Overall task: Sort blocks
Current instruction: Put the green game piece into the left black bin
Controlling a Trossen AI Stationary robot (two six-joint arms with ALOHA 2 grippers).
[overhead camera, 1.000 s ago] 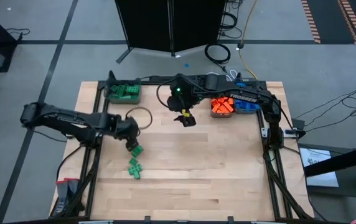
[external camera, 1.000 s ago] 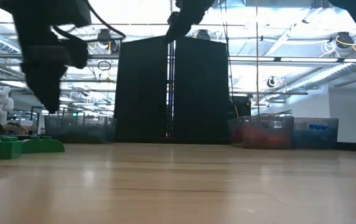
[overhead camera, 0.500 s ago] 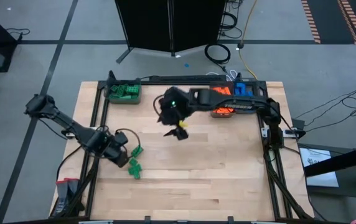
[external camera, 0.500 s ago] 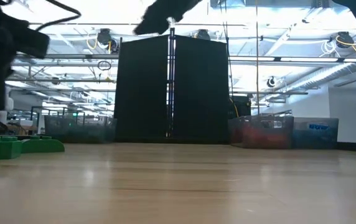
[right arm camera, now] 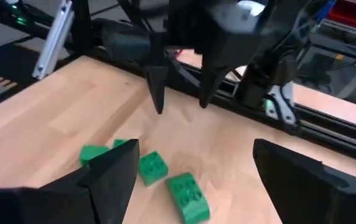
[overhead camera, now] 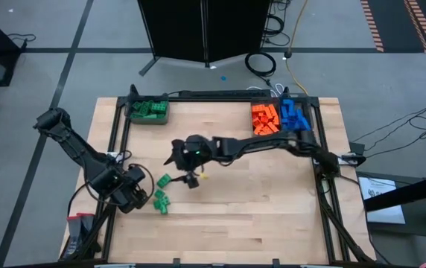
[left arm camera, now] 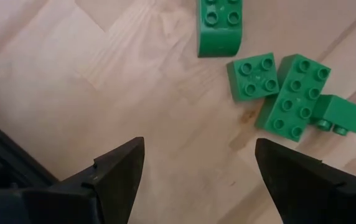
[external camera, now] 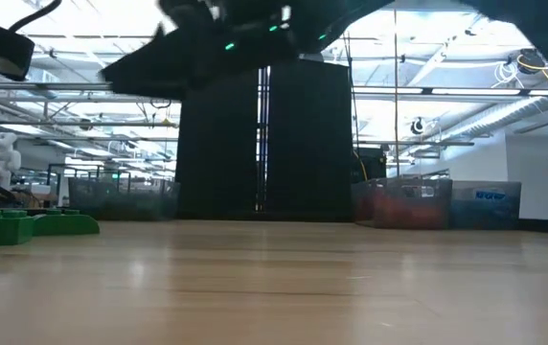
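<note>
Now right arm nearer the green blocks (overhead camera: pixel 161 198), left gripper (overhead camera: pixel 140 195) and right gripper (overhead camera: pixel 191 179) empty, fingers apart

A pale wooden table (overhead camera: pixel 258 208) carries a few loose green blocks (overhead camera: pixel 161 199) just beside the left gripper (overhead camera: pixel 127 195), with bins of sorted blocks (overhead camera: pixel 276 119) well beyond the right gripper (overhead camera: pixel 191 181).

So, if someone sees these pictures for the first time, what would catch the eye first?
Probably the few loose green blocks on the bare wooden table, near its left edge, with both open tools close by: the left tool just beside them, the right tool reaching across from the other side. Next, the bright bins at the far edge: green blocks far left, orange and blue far right.
</note>
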